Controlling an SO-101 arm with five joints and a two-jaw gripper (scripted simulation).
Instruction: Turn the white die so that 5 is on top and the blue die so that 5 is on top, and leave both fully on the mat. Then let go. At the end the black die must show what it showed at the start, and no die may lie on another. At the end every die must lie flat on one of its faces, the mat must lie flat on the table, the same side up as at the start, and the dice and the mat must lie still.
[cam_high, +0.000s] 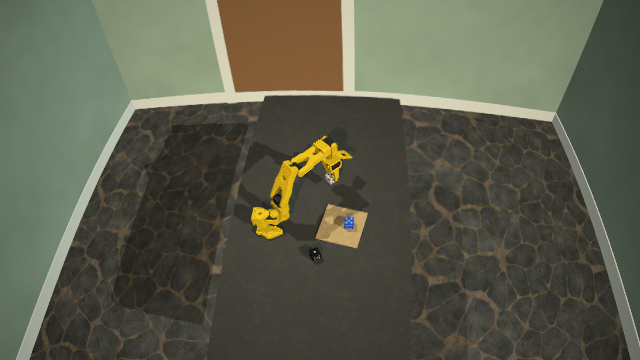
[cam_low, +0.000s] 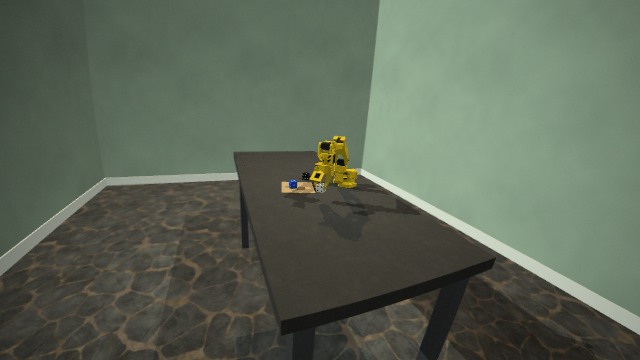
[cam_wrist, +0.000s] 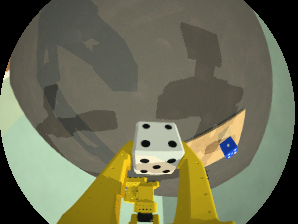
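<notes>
My gripper (cam_high: 332, 178) (cam_low: 319, 186) (cam_wrist: 157, 151) is shut on the white die (cam_high: 329, 177) (cam_low: 320, 188) (cam_wrist: 158, 135). The die is held above the table, off the mat's door side. In the wrist view it shows a four-pip face and, below that, a five-pip face. The blue die (cam_high: 349, 223) (cam_low: 293, 184) (cam_wrist: 229, 148) sits on the tan mat (cam_high: 352, 241) (cam_low: 285, 189) (cam_wrist: 239, 123). Its upper face appears to show five pips in the top view, but it is small. The black die (cam_high: 315, 254) (cam_low: 306, 176) lies on the table beside the mat; its top number is too small to tell.
The dark table (cam_high: 310, 320) (cam_low: 370, 280) bears the arm's base (cam_high: 266, 223) (cam_low: 346, 178), which stands left of the mat in the top view. The raised arm reaches from it toward the door side. Arm shadows fall on the table and partly on the mat.
</notes>
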